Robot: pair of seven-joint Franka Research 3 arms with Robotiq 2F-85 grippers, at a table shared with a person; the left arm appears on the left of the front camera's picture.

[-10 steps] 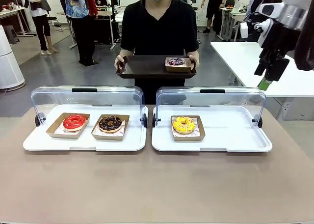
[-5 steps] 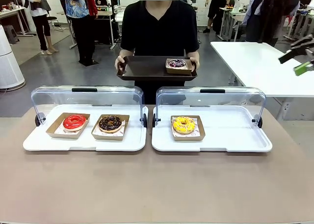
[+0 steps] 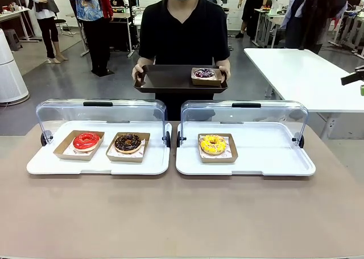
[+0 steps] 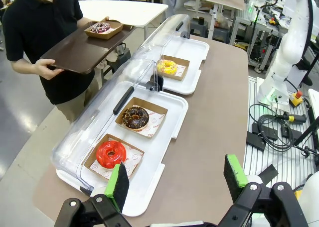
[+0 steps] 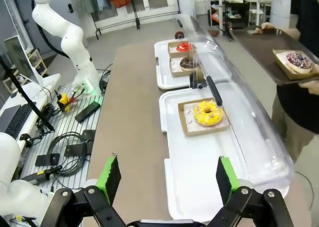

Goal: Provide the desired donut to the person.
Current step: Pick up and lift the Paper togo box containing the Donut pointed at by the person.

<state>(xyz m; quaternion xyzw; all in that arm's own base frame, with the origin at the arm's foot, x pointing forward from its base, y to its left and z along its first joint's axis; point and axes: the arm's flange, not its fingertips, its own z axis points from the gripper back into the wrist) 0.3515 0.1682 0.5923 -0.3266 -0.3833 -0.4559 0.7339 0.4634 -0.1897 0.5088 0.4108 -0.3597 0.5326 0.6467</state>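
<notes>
Left hand [image 4: 177, 174] released, jaws wide, over left end of counter [image 3: 170, 213]. Red donut [image 3: 86, 140] and chocolate donut [image 3: 128, 142] in left case [image 3: 45, 163]. Purple-iced donut [image 3: 203, 72] on person's [image 3: 185, 34] brown tray [image 3: 165, 77], right end. Yellow donut [image 3: 213, 144] in right case [image 3: 267, 152]. Right hand [image 5: 167, 173] released, jaws wide.

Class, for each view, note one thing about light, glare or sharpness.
Front view: even light, soft shadows under the trays, scene sharp. Left wrist view: bright streaks on the clear lids. Right wrist view: hazy sheen on the near lid; yellow donut crisp.
</notes>
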